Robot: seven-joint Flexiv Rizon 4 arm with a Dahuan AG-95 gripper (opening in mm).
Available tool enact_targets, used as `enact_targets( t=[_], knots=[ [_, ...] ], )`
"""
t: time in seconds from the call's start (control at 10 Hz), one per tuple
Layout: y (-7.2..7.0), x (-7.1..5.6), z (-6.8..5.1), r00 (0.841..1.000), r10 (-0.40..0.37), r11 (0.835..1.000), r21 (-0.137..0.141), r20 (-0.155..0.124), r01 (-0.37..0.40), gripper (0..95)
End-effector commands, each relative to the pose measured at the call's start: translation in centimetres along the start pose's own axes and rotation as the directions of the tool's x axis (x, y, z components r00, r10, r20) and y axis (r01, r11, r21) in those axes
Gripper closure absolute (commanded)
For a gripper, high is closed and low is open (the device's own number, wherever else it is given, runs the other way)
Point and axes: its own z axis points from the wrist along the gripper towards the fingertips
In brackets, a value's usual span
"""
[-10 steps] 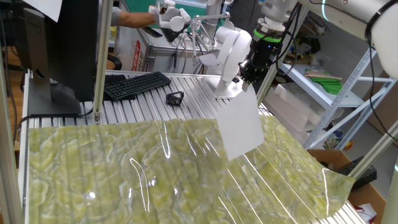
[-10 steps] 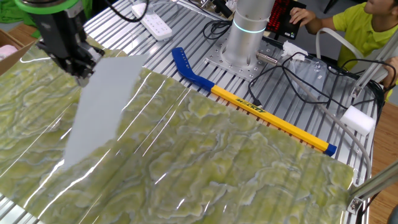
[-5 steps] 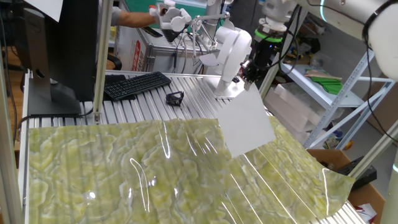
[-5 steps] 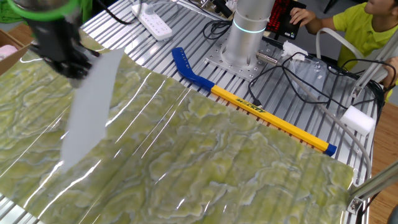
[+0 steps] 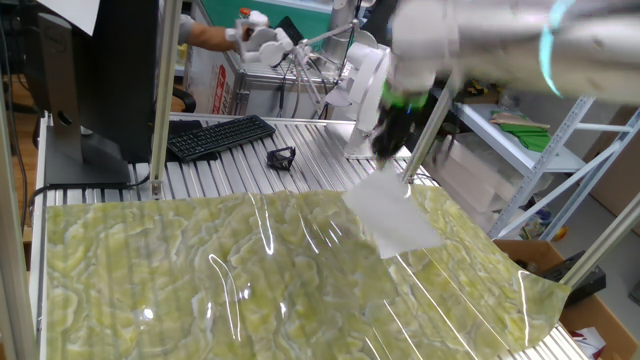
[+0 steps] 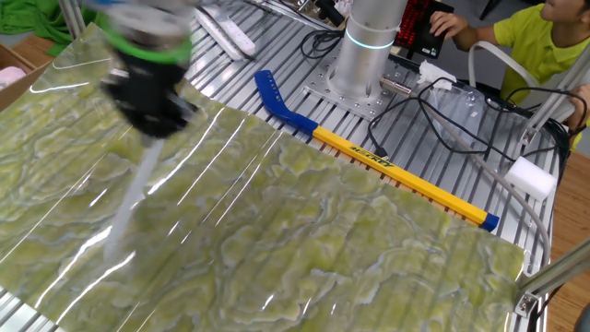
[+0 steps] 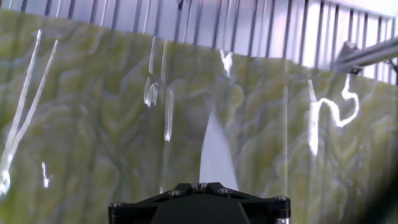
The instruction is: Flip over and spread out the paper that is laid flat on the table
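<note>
Over table (image 5: 200, 270): tool (image 6: 152, 129) clamped on paper (image 5: 392, 215), sheet hanging down, lower edge near marbled surface.

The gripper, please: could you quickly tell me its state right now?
Gripper: closed, holding the paper by its upper edge, sheet hanging down toward the table.

White paper (image 5: 393, 218) hangs below the black claw (image 6: 155, 129) — beneath both, the table (image 6: 323, 240) shows green-yellow marbling under glossy film, ribbed silver beyond.
</note>
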Motion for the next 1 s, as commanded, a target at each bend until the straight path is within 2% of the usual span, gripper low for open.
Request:
enact_targets(
  t=[0.1, 0.3, 0.4, 0.6, 0.8, 1.0],
  knots=[
    [6.2, 2.2, 1.3, 0.978, 0.172, 0.980, -0.075, -0.121, -0.182, 95.0],
    [8.6, 3.0, 1.3, 0.966, 0.223, 0.968, -0.083, -0.133, -0.235, 95.0],
    [9.3, 3.4, 1.5, 0.958, 0.248, 0.960, -0.100, -0.142, -0.263, 95.0],
    [9.6, 3.8, 2.1, 0.955, 0.267, 0.953, -0.110, -0.133, -0.282, 95.0],
    [9.8, 3.9, 2.8, 0.949, 0.281, 0.949, -0.104, -0.142, -0.297, 95.0],
    [10.0, 4.1, 3.6, 0.936, 0.324, 0.937, -0.088, -0.139, -0.337, 95.0]
  ],
)
